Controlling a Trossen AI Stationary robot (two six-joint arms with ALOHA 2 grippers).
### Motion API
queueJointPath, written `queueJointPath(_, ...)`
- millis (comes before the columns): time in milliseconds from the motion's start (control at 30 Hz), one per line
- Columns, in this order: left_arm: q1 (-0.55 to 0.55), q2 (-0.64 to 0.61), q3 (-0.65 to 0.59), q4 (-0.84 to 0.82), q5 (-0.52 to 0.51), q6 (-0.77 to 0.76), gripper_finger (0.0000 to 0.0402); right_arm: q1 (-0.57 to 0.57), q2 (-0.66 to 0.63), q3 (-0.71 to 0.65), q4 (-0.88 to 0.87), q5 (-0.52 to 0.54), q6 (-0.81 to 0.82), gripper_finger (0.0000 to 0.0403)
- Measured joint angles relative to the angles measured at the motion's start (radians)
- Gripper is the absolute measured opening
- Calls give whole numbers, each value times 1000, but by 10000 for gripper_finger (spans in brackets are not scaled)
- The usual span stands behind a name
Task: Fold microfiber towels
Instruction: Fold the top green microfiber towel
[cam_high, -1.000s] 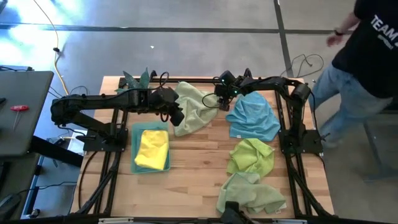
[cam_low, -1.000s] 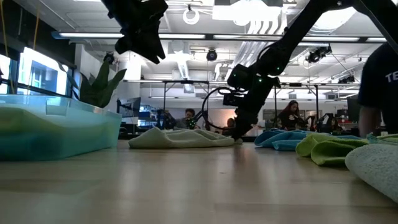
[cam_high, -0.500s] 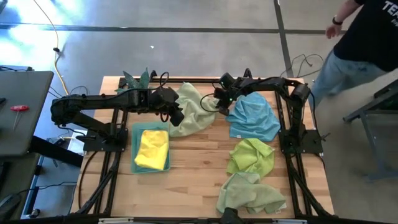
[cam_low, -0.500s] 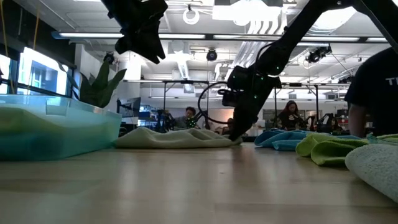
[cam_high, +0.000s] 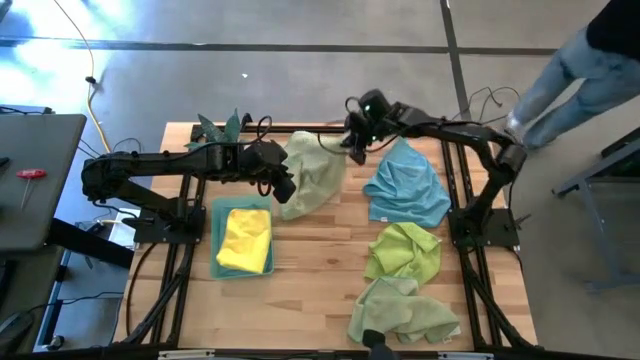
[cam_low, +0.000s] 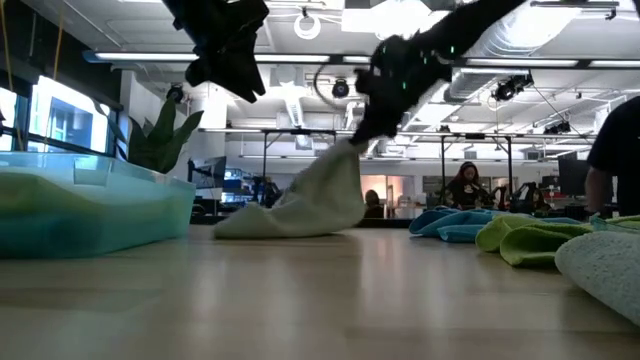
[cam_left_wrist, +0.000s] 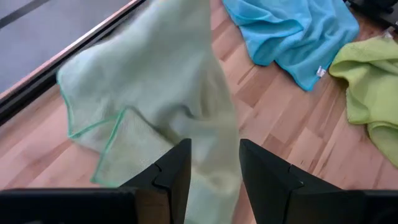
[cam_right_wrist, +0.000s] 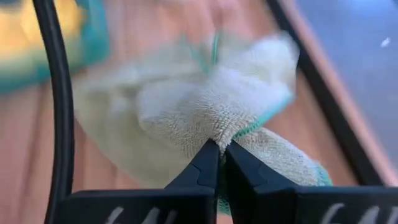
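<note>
A pale green microfiber towel (cam_high: 312, 172) sits at the table's far middle, one part raised and its lower part (cam_low: 275, 222) bunched on the wood. My right gripper (cam_high: 352, 148) is shut on the raised part. My left gripper (cam_high: 288, 187) hangs open above the towel's left side, well off the table (cam_low: 228, 65), touching nothing. A sky blue towel (cam_high: 408, 186) lies crumpled at the far right. Two green towels (cam_high: 404, 250) (cam_high: 400, 312) lie crumpled nearer the front. A yellow towel (cam_high: 245, 238) lies folded in a teal tray (cam_high: 218, 262). My right gripper pinches a bunched-up bit of the pale green towel beside its green-stitched hem (cam_right_wrist: 219, 129) between its two fingertips (cam_right_wrist: 205, 163). The fingers slant down from the table's right side. The held part is lifted (cam_low: 345, 152), and the cloth drapes from it down to the table.
A spiky green potted plant (cam_high: 220, 128) stands at the far left corner. Black frame rails (cam_high: 452, 190) run along the table's sides. A person (cam_high: 585, 60) walks past beyond the far right corner. Bare wood (cam_high: 320, 270) shows between the tray and the green towels.
My right gripper, its fingertips down at the pale green towel's right edge a second ago, has risen and tipped, taking that edge up with it. The towel's right part now hangs off the table, while its left part stays on the wood.
</note>
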Motion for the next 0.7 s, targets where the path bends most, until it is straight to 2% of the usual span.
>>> queueJointPath(200, 0, 0, 0, 35, -7, 197, 124, 41, -66, 194, -260, 1, 45, 1)
queueJointPath(367, 0, 0, 0, 210, 11, 422, 124, 114, -67, 374, -594, 1, -7, 0)
queueJointPath(433, 0, 1, 0, 314, 49, 488, 124, 151, -67, 439, -691, 2, -53, 0)
queueJointPath(600, 4, 8, 1, 544, 242, 639, 124, 228, -66, 608, -858, -18, -142, 0)
queueJointPath(700, 6, 8, 1, 608, 262, 709, 124, 254, -66, 702, -917, -70, -121, 0)
